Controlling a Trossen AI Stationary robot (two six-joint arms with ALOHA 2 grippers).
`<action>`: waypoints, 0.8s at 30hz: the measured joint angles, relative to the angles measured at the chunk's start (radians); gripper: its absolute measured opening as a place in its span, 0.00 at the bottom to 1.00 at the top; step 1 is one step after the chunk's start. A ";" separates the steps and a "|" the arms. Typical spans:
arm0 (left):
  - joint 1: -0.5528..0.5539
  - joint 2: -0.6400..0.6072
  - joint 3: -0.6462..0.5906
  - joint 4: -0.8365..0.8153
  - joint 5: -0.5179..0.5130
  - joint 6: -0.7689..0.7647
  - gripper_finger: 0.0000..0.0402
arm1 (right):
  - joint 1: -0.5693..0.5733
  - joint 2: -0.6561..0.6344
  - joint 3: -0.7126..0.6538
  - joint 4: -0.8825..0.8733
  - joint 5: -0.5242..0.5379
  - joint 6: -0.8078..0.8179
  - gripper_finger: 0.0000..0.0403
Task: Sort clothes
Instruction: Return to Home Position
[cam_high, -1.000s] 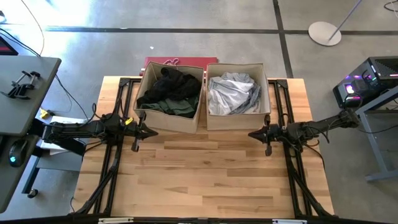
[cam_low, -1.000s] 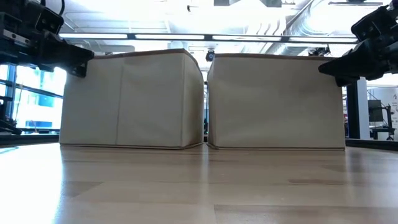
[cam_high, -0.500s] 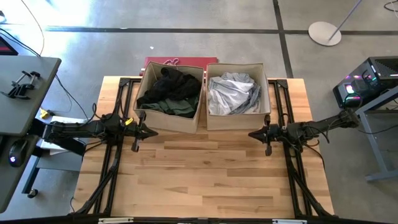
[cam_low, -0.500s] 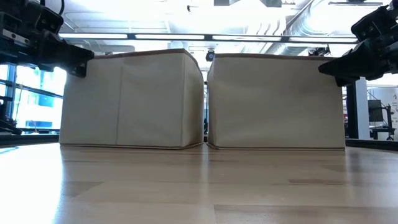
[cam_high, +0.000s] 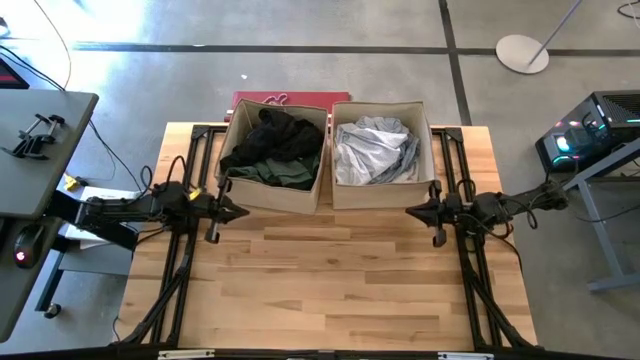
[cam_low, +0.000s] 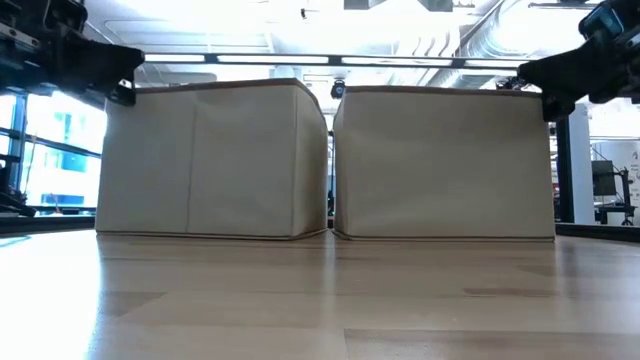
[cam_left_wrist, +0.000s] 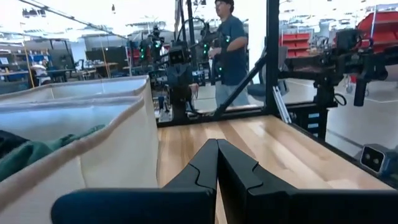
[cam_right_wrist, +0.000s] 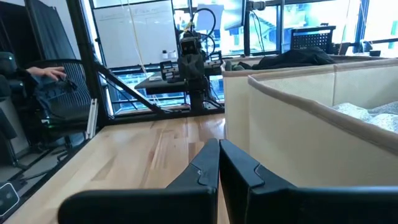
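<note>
Seen from above, at the left of the light wooden plank table (cam_high: 330, 290): the left gripper (cam_high: 240, 211), pointing right across the boards. Held at about the height of the box rims in the low view (cam_low: 122, 88). Jaws pressed flat together with nothing between them, plain in its own wrist view (cam_left_wrist: 217, 155). Sits just beside the front left corner of the left beige square fabric box (cam_high: 272, 200).

Heaped inside that box: a crumpled black garment (cam_high: 275, 132) filling the back half, rumpled into deep folds, and a dark green garment (cam_high: 278, 173) bunched along the front wall. Green cloth also shows just inside the rim in the left wrist view (cam_left_wrist: 34, 154).

Close alongside, with only a thin gap in the low view: the right beige square fabric box (cam_high: 375, 197). Filled with white and pale grey garments (cam_high: 375, 148), loosely wrinkled, the pale grey mixed through the white, piled no higher than the rim.

Just beside this box's front right corner: the right gripper (cam_high: 412, 211), pointing left, likewise up near rim height (cam_low: 528, 80). Jaws closed tight against each other and empty in its wrist view (cam_right_wrist: 219, 158).

Beyond the table in the left wrist view: a standing person in a dark T-shirt (cam_left_wrist: 230, 53).
</note>
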 joint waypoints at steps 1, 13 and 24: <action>0.000 0.000 0.000 -0.003 0.002 0.000 0.00 | 0.000 0.000 0.000 -0.001 0.000 0.000 0.00; 0.000 0.000 0.000 -0.007 0.004 0.000 0.00 | 0.000 0.006 0.000 -0.022 0.002 0.000 0.00; 0.000 0.000 0.000 -0.007 0.004 0.000 0.00 | 0.000 0.006 0.000 -0.021 0.002 0.000 0.00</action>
